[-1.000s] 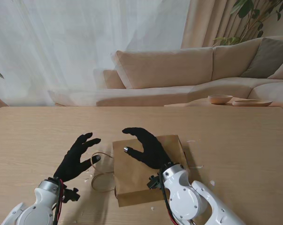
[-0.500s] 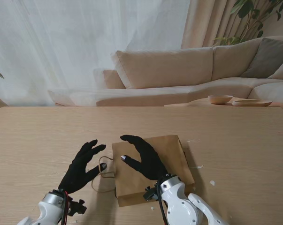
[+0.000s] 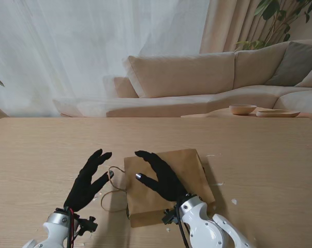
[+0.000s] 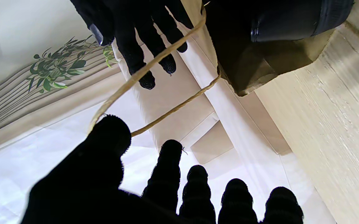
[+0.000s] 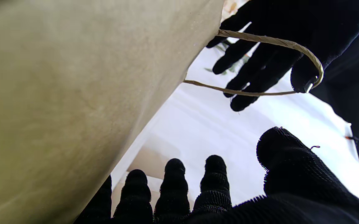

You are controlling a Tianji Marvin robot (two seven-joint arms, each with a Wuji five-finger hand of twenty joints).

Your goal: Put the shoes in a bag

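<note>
The flat paper bag (image 3: pixel 166 186) is being readied for opening: its cord handle (image 3: pixel 113 182) is hooked over the spread left hand (image 3: pixel 88 180), while the open, empty right hand (image 3: pixel 161 174) hovers over it; a lift is judged next.

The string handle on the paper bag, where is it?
In the stand view, the string handle loops out from the left edge of the brown paper bag lying flat on the table, beside the left hand's thumb, with the right hand over the bag.
</note>
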